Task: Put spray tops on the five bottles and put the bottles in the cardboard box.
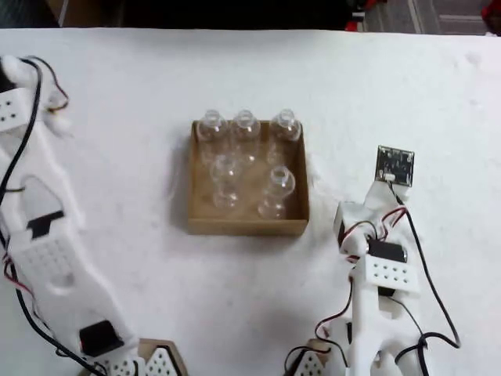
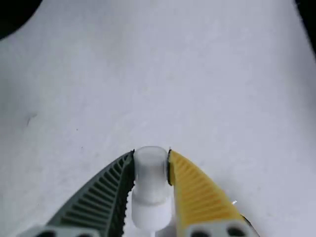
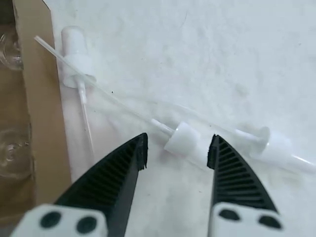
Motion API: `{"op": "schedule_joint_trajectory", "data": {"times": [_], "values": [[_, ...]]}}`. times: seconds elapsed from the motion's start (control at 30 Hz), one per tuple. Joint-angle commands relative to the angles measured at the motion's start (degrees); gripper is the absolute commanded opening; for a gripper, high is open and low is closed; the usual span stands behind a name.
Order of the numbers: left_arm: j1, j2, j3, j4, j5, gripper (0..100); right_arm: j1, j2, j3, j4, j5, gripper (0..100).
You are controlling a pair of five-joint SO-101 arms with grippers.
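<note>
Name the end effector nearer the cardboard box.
Right. The right end effector hangs beside the cardboard box, over spray tops; the left end effector, shut on a spray top, is over bare table, farther off.

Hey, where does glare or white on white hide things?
High view: bright highlights break up the clear bottles in the brown cardboard box. Right wrist view: white spray tops nearly blend into the white table. Left wrist view: so does the left gripper's spray top.
</note>
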Motion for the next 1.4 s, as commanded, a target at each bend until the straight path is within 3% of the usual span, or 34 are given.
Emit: {"op": "schedule_joint_trajectory", "data": {"times": [0.0, 0.33, 0.6, 0.77, 1.07, 1.2, 1.37], "values": [[3.4, -13.0, -0.9, 0.4, -10.8, 2, -0.4, -1.2, -0.2, -0.8, 0.6, 18.0], [14.7, -33.4, 0.6, 0.4, -33.8, 2, -0.2, -1.2, -0.2, -0.8, 0.6, 18.0], [27.5, -56.5, 27.7, -0.8, -36.4, 2, -0.2, -1.0, -0.2, -0.8, 0.6, 18.0], [31.5, -69.8, 43.1, -11.2, -36.3, 2, -0.2, -1.0, -0.2, -0.8, 0.6, 18.0], [31.6, -89.1, 72.5, -31.6, -36.4, 2, -0.2, -1.0, -0.2, -0.8, 0.6, 18.0], [31.6, -92.2, 81.9, -41.8, -36.4, 2, -0.2, -0.9, -0.2, -0.8, 0.6, 18.0], [31.7, -88.9, 84.7, -53.0, -36.1, 2, -0.2, -0.9, -0.2, -0.8, 0.6, 18.0]]}}
